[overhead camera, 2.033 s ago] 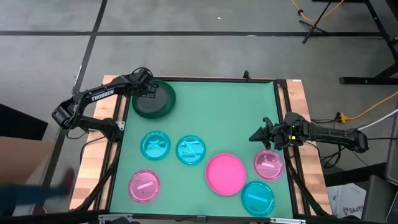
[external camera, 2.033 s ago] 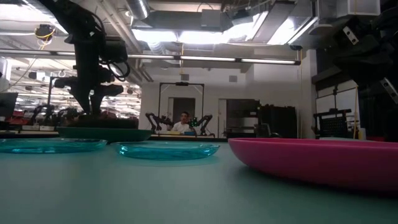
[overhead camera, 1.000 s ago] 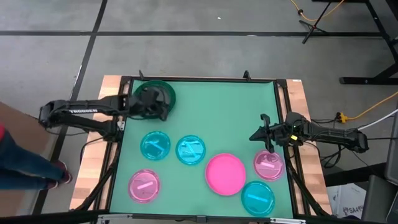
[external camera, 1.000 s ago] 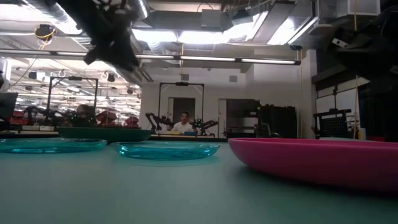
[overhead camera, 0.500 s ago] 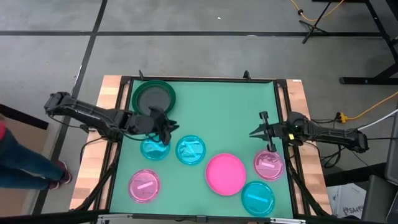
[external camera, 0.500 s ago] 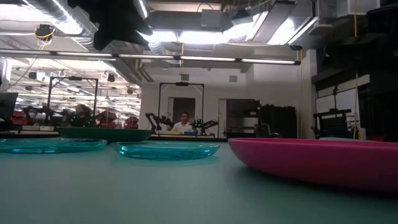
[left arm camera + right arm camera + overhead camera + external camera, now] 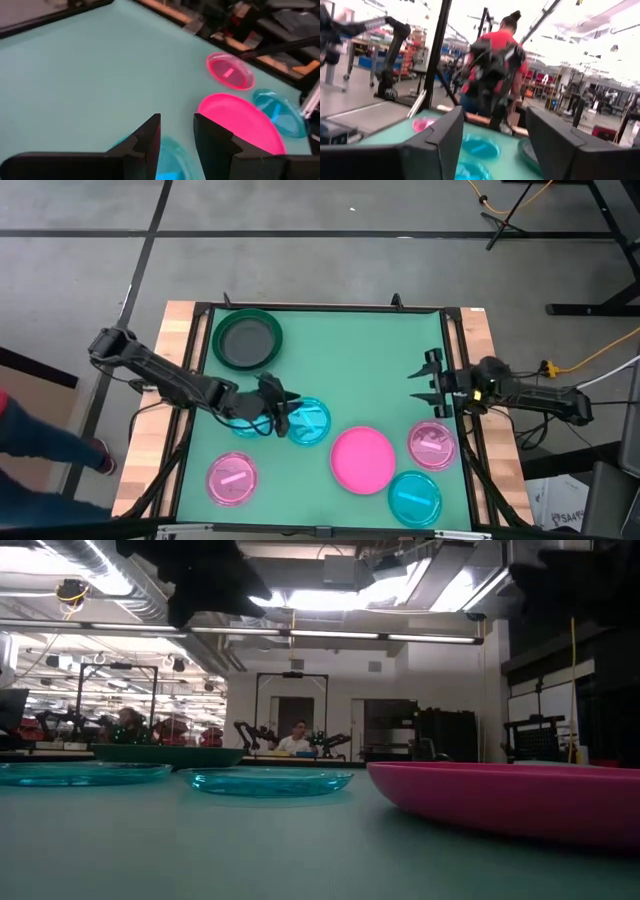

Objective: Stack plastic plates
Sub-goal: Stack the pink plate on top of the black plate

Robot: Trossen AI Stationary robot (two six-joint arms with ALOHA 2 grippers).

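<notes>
With our left gripper [image 7: 281, 418] part-open, holding nothing, over the two cyan plates [image 7: 308, 421] mid-table, and our right gripper [image 7: 432, 384] spread empty, we should slip one finger under a rim before clamping.

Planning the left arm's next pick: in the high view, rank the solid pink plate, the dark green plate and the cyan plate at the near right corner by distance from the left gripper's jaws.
From the left gripper:
1. Dark green plate, far left corner.
2. Solid pink plate, to the gripper's right, toward the near edge.
3. Cyan plate, near right corner.
</notes>
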